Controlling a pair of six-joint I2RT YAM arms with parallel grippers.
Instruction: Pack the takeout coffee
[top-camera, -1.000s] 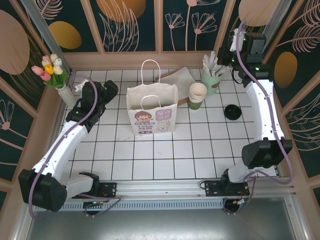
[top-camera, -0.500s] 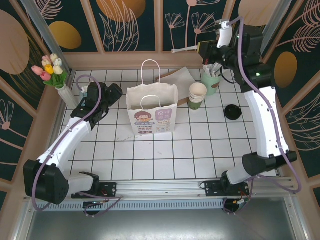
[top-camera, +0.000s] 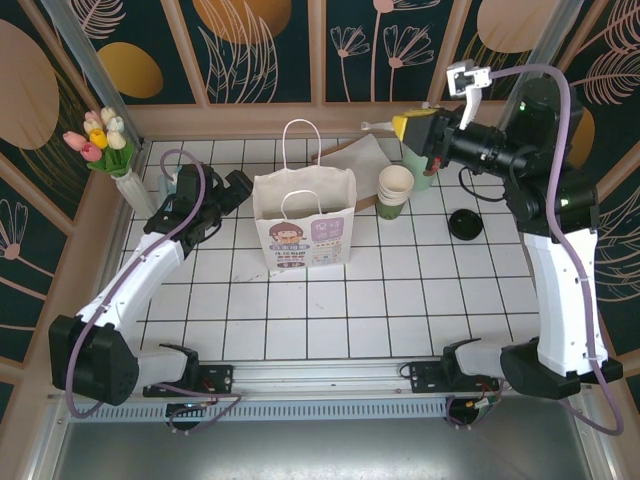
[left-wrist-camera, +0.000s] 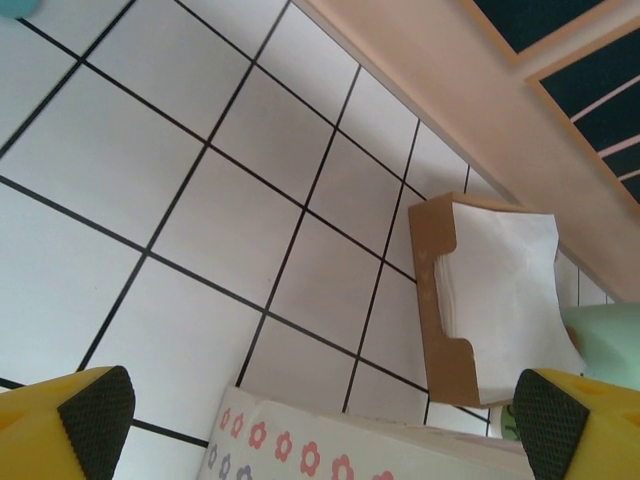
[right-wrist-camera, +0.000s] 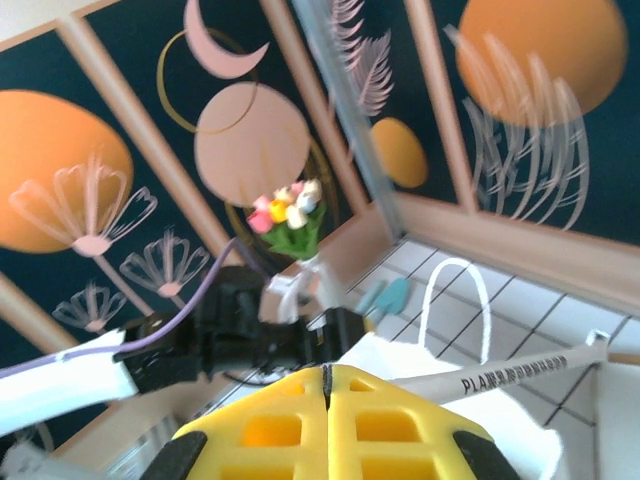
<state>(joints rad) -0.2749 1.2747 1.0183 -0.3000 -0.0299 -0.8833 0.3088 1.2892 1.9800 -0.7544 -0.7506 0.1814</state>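
Paper bag (top-camera: 300, 225) stands open mid-table. L gripper (top-camera: 238, 188) sits just beside the bag's left side, claw wide, nothing in it. R gripper (top-camera: 403, 127) is up high at far right, clamped tight on a white wrapped stick (right-wrist-camera: 500, 378). A stack of paper cups stands on the tiles (top-camera: 400, 300) to the right, close to bag.

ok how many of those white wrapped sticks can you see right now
1: a white wrapped stick pinched in the shut right gripper, held up in the air. More may be hidden in the mint green holder under that gripper.
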